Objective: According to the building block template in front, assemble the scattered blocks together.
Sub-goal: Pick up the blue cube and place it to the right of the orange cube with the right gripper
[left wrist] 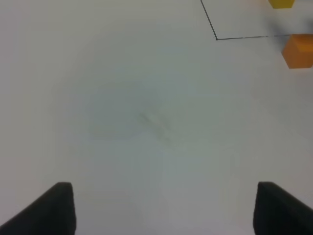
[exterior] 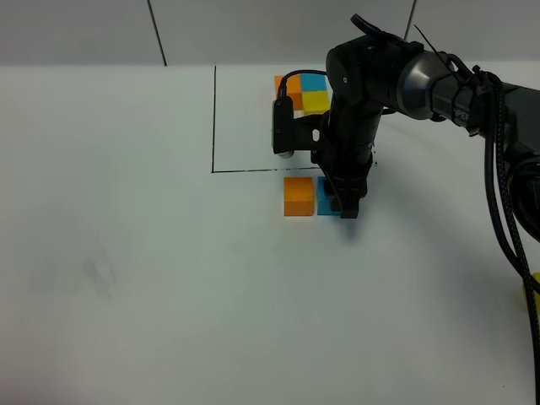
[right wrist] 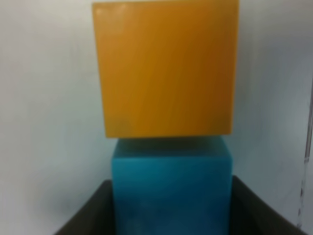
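Note:
The building block template [exterior: 302,91], an orange, blue and yellow trio, sits inside the thin black-line rectangle [exterior: 214,126] at the back. Just in front of the line stand the loose orange cube [exterior: 299,196] and the light blue cube [exterior: 324,203], side by side. My right gripper [exterior: 342,207] reaches down over the blue cube. In the right wrist view its fingers [right wrist: 93,213] press both sides of the blue cube [right wrist: 171,166], which sits just beside the orange cube [right wrist: 166,68]. My left gripper [left wrist: 166,208] is open and empty over bare table. No loose yellow cube can be identified.
The white table [exterior: 126,270] stretches left and forward. The left wrist view shows the frame's corner [left wrist: 216,38], the orange cube [left wrist: 298,50] and a yellow block [left wrist: 282,3] inside the frame. A yellow thing [exterior: 536,283] shows at the right edge behind black cables [exterior: 506,219].

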{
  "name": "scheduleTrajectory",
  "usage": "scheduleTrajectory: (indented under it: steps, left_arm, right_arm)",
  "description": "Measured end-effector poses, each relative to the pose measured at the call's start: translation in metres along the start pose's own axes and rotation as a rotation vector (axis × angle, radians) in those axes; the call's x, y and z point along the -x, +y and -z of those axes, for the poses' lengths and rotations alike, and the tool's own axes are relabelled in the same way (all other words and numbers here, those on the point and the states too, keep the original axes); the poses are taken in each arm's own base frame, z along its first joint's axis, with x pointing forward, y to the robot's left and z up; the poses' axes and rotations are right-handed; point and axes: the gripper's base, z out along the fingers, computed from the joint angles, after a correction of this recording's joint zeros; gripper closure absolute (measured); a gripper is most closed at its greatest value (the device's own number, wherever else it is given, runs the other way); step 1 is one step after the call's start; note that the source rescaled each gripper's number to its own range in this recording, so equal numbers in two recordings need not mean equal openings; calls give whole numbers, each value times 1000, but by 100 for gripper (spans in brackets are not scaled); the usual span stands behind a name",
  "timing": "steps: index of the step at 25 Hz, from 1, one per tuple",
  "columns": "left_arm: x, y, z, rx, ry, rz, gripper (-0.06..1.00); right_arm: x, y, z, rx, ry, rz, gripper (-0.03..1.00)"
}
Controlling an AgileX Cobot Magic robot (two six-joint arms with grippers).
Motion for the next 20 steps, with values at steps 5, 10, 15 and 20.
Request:
scheduleTrajectory:
  steps: [5, 10, 15, 20]
  left_arm:
    - [0, 0, 0, 0, 0, 0, 23]
    - [0, 0, 0, 0, 0, 0, 23]
    - [0, 0, 0, 0, 0, 0, 23]
    - [0, 0, 0, 0, 0, 0, 23]
  right_arm:
    - [0, 0, 0, 0, -1, -1, 73]
    - [1, 0, 0, -4, -7, -3, 73]
    - [1, 0, 0, -3, -7, -3, 73]
    - [0, 1, 0, 7, -1, -3, 73]
